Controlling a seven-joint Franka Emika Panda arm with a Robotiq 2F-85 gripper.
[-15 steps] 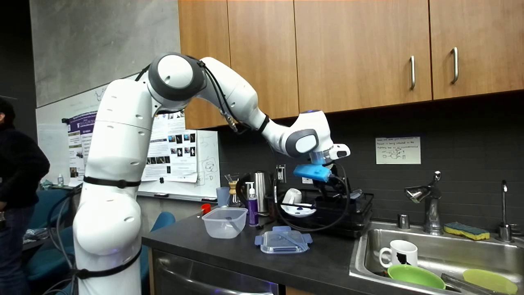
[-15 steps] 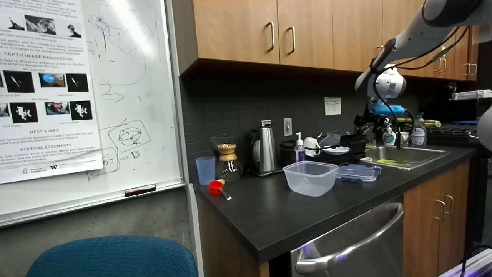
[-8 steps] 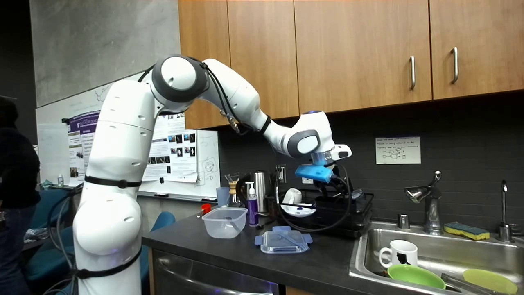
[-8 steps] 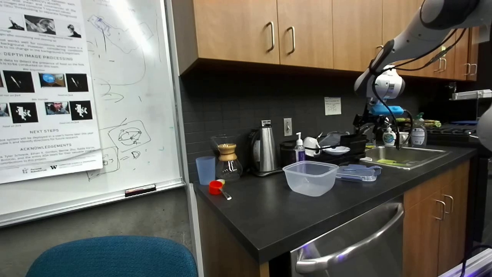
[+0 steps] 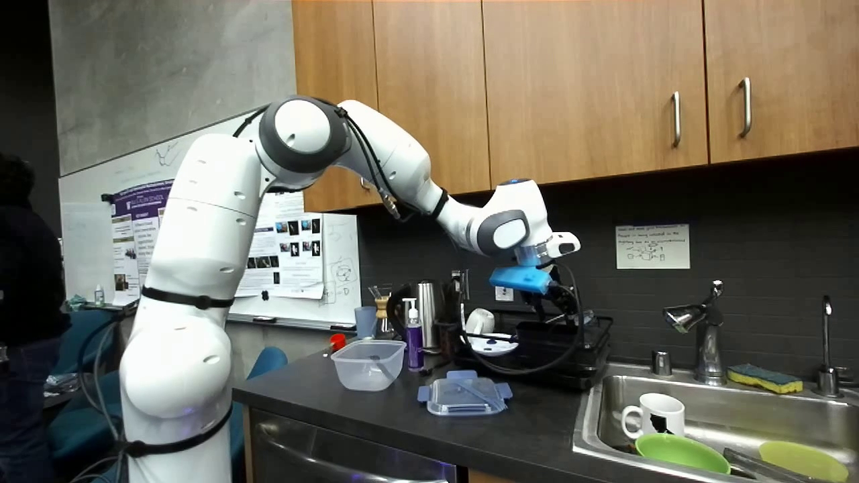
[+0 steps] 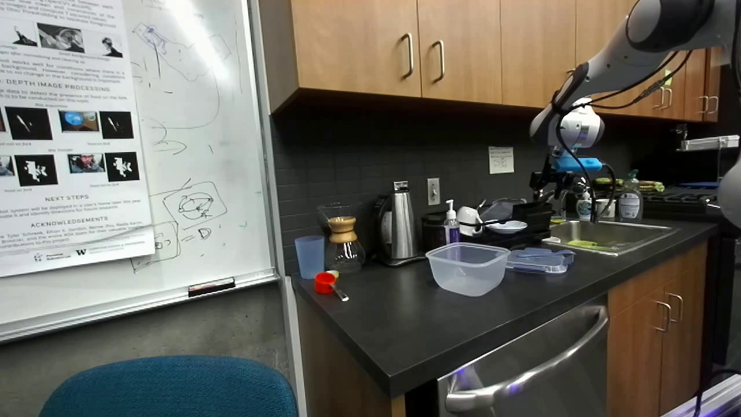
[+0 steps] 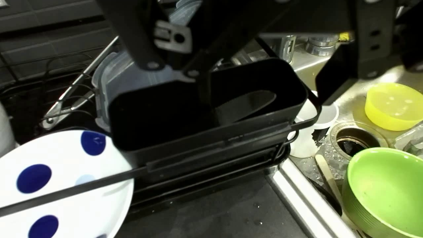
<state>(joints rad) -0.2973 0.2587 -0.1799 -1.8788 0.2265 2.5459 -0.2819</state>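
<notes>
Black bin (image 7: 214,136) beneath wide-apart jaws, partly behind them in the wrist view, inside mostly indistinct.

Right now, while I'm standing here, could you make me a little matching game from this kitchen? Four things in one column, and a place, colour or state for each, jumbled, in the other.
Things
1. the claw
2. the black bin
3. the plate
4. the ridged bowl

Descriptions
A. white with blue spots
B. green, in the sink
C. open, above the black bin
D. between the plate and the sink

Right pairs: 1-C; 2-D; 3-A; 4-B.
</notes>
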